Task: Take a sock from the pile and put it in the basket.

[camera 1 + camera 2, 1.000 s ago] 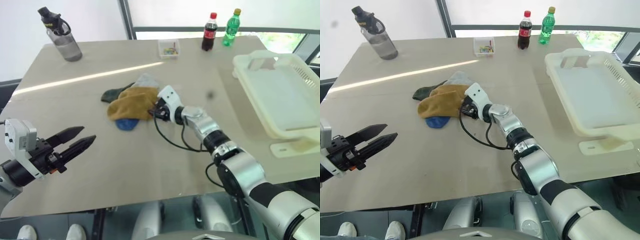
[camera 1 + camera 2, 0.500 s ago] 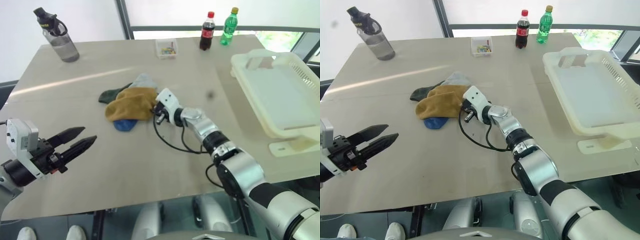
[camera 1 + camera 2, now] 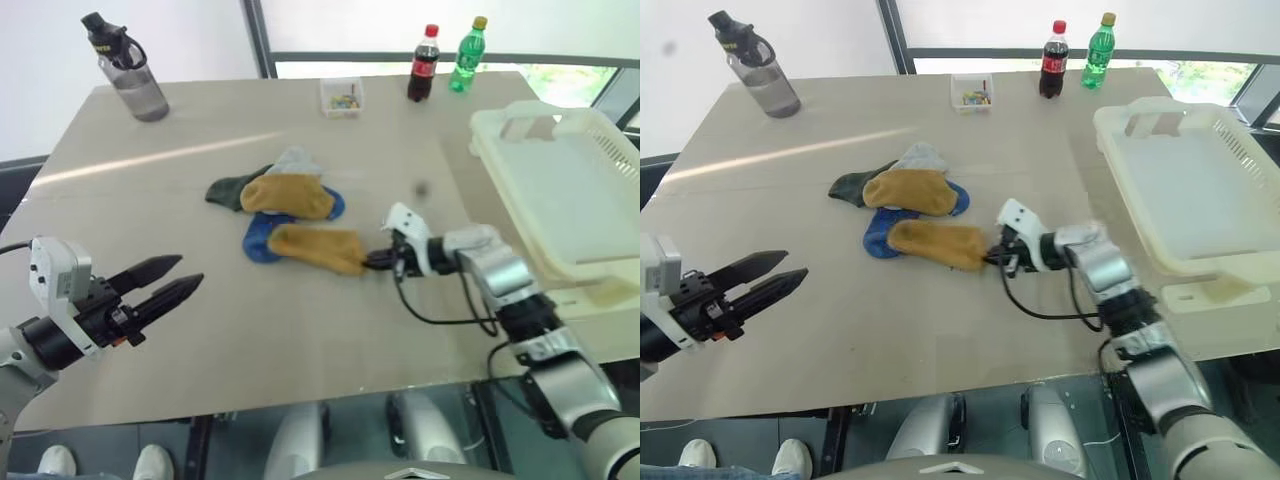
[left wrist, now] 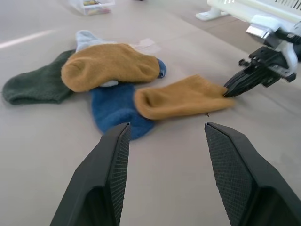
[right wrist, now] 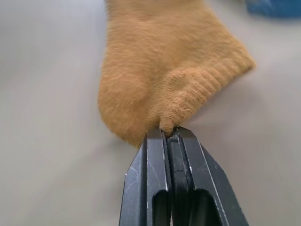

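Right gripper (image 3: 375,262): clamped tight on the cuff edge of a mustard-yellow sock (image 3: 318,248); the fingertips pinch a small fold of the knit, as the right wrist view shows close up (image 5: 160,84).
Held sock: lies flat on the table (image 3: 200,330), stretched out from the pile toward 3 o'clock, its far end just touching the blue sock (image 3: 262,238).
Pile (image 3: 270,195): near the table's middle; a second mustard sock (image 3: 288,195) lies on top, a dark green sock (image 3: 228,190) sticks out at 9 o'clock, a light grey sock (image 3: 296,160) at 12 o'clock, and the blue one spreads at 6 o'clock.
Left gripper (image 3: 170,282): hovers over the near left part of the table, fingers parted and holding nothing, pointing toward the socks; well apart from the pile.
Basket (image 3: 500,130): pale cream, slotted sides, at 3 o'clock of the pile on the table's right edge; no sock inside.
Far edge: grey water bottle (image 3: 125,68) at 10 o'clock, small clear box (image 3: 341,97) at 12 o'clock, cola bottle (image 3: 423,64) and green bottle (image 3: 465,55) at 1 o'clock.
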